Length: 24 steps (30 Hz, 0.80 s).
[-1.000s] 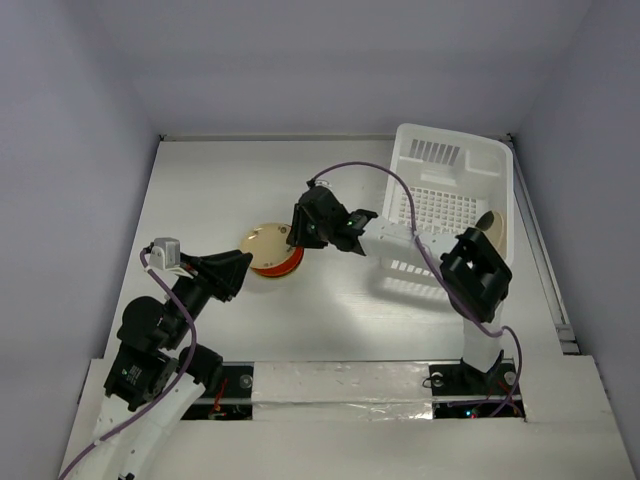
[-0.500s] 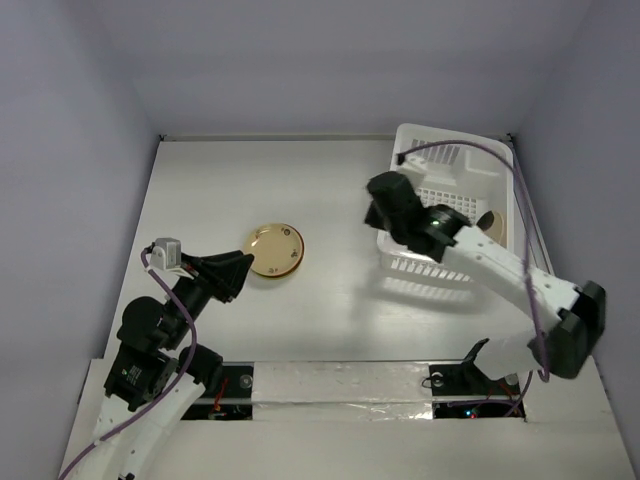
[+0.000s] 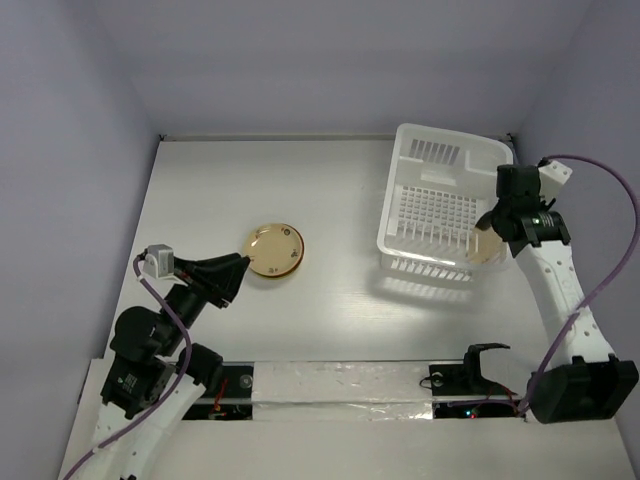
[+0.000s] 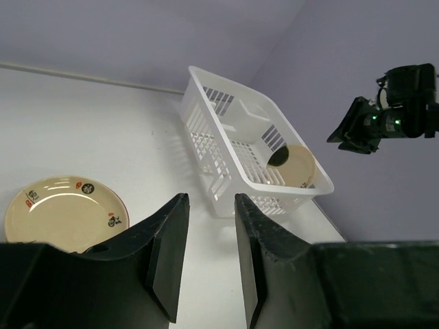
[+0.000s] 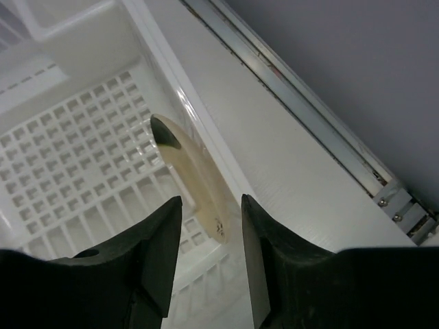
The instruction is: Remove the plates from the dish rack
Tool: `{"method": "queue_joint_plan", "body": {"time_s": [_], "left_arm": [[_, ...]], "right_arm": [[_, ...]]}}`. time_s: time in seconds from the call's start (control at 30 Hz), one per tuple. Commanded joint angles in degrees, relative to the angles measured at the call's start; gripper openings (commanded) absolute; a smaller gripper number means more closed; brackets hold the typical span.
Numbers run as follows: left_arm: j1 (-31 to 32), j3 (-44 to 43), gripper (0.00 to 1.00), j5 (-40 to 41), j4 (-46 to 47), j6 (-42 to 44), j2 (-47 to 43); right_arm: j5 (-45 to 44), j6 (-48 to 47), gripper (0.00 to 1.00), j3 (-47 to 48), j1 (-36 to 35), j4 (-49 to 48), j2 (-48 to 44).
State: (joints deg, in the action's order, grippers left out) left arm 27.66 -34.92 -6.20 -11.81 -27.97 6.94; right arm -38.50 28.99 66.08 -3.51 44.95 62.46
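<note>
The white dish rack (image 3: 452,138) stands at the back right of the table. One cream plate (image 3: 485,246) leans on edge against its right wall, also seen in the left wrist view as the cream plate (image 4: 296,165) and close up as the cream plate (image 5: 197,179). My right gripper (image 3: 497,216) hovers well above it, open, its jaws not yet around the plate's rim. A stack of plates (image 3: 275,250), cream on top with an orange rim beneath, lies mid-table. My left gripper (image 3: 236,271) rests near that stack, open and holding nothing.
A metal rail (image 5: 309,116) runs along the table's right edge, close beside the rack's wall (image 5: 180,92). The side walls of the enclosure stand near the rack. The rack's slotted floor (image 5: 75,161) is bare around the leaning plate.
My right arm left the plate stack mid-table and swung right to the rack's right wall, its jaws now open over the leaning plate. The left arm shifted only slightly.
</note>
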Motion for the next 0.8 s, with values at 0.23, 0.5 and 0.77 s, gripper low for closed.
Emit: {"method": "queue_joint_plan", "body": {"time_s": [0.23,0.5,0.77], "left_arm": [[0.9,-0.7,0.30,-0.6,2.9,-0.1,-1.2],[0.9,-0.7,0.31,-0.4,2.9,0.0,-1.6],[1.4,-0.6,0.31,-0.3,2.8,0.0,-1.7]], "right_arm": [[6.9,-9.6,0.33,5.1,3.6,3.2,11.0],[6.5,-9.7,0.35,5.4,4.2,3.1,15.8],[2.3,-9.1,0.33,6.4,4.2,4.1,18.8]]}}
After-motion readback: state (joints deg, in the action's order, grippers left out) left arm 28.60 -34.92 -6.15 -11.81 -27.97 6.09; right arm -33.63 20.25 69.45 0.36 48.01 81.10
